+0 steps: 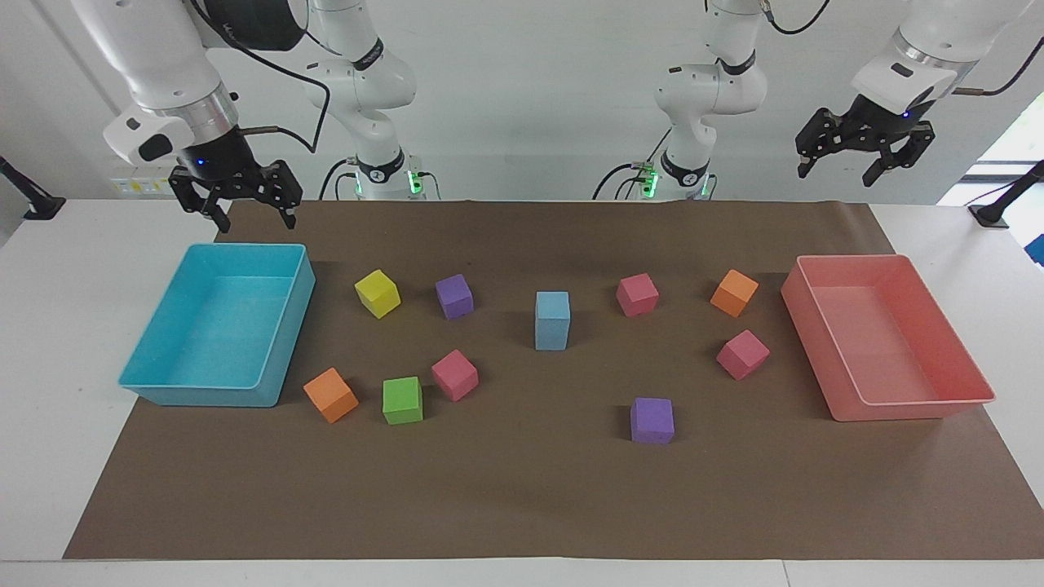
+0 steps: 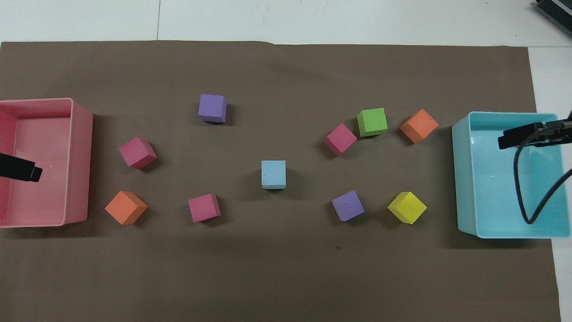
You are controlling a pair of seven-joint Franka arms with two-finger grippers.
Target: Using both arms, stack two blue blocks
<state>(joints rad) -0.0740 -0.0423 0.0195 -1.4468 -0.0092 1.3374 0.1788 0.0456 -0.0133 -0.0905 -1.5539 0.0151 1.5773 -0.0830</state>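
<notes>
White wall stands at my back, and brown paper [image 1: 522, 489] covers the middle of the white surface [image 1: 49, 342]. At my right arm's end sits a turquoise tray [image 1: 285, 342], nothing in it; at my left arm's end sits a pink tray [image 1: 913, 408], likewise bare inside. Between the trays, at the middle of the paper, the blue blocks [image 1: 552, 320] stand stacked, one on top of the other, touching nothing else. Around them lie loose cubes: a yellow cube [image 1: 378, 293] and a purple cube [image 1: 454, 296] toward the turquoise tray, with an orange cube [image 1: 330, 395], a green cube [image 1: 403, 400] and a pink cube [image 1: 454, 375] farther from me than those. Toward the pink tray lie two more pink cubes, another orange one and, farthest from me, another purple one. Nothing crowds the stack. My right tool [image 1: 236, 200] hangs released and holding nothing, high over the turquoise tray. My left tool [image 1: 866, 155] hangs released too, holding nothing, up over the pink tray's end of the surface.
</notes>
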